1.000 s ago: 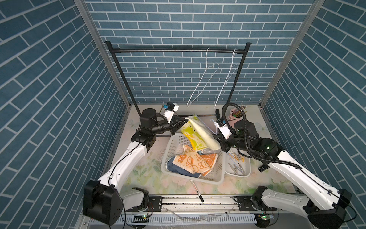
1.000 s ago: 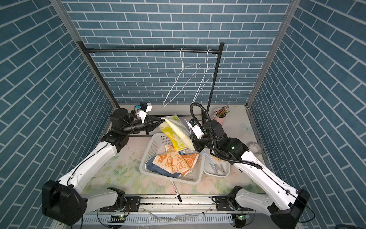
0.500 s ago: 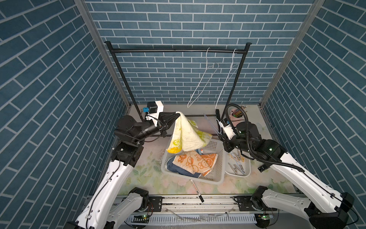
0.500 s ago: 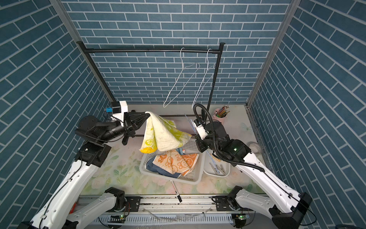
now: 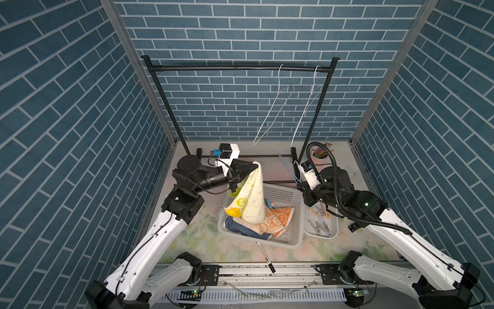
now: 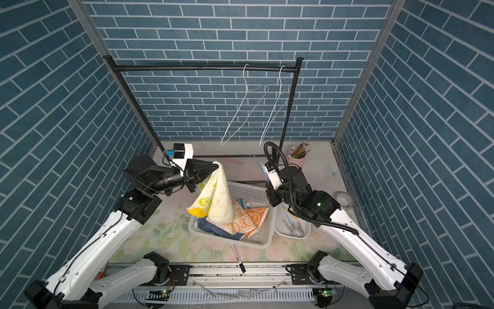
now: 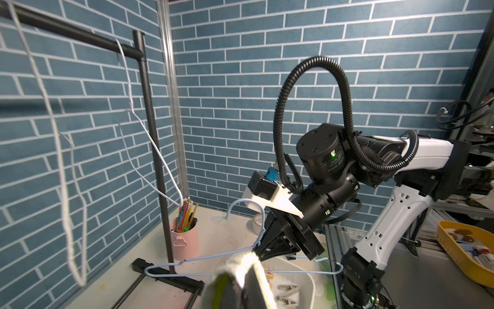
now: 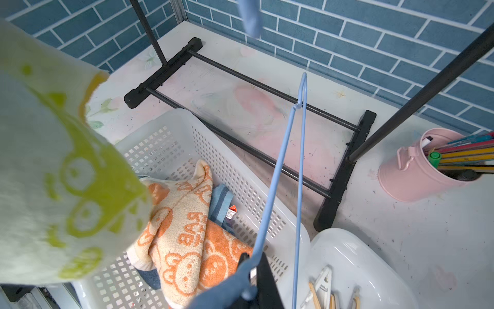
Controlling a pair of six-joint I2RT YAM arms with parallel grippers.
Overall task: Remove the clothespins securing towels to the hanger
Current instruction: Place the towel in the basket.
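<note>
Above the basket (image 5: 284, 192), the left gripper (image 5: 254, 168) is clamped on one corner of the yellow towel (image 5: 252, 199), which hangs over it. Whether its lower edge touches the towels below is unclear. Its fold hides the fingertips in the left wrist view. The orange towel (image 5: 278, 217) lies in the basket, covering most of the blue towel (image 5: 235, 227). The right gripper (image 7: 260, 248) is closed on the hanger (image 8: 276, 174) near its neck. Clothespins (image 5: 318, 225) lie in the tray (image 5: 334, 224) just beside the basket, but their number is hard to make out.
</note>
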